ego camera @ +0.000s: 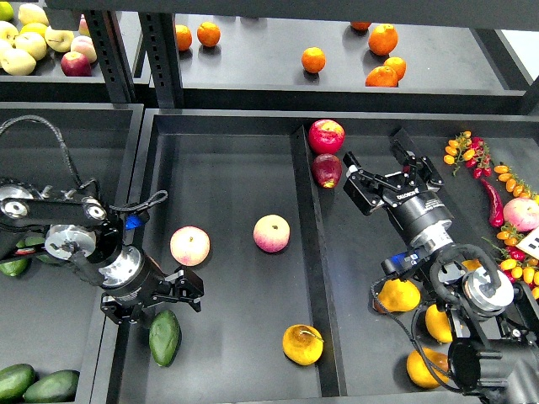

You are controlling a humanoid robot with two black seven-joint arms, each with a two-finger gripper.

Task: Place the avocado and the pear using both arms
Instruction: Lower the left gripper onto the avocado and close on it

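Note:
The avocado (165,337), dark green and slim, lies at the front left of the middle tray (227,168), by its left wall. My left gripper (156,305) is right above it, jaws spread, with nothing held between them. The pear (303,343), yellow-orange with a short dark stem, lies at the tray's front right beside the divider (307,252). My right gripper (376,153) is open and empty over the right compartment, far behind the pear and next to a dark red apple (327,170).
Two pink-and-yellow apples (190,245) (271,233) lie mid-tray. A red apple (326,135) sits at the back. Yellow fruits (398,295) lie under my right arm. More avocados (34,383) fill the left bin. Oranges (313,59) sit on the upper shelf, chillies (493,202) at right.

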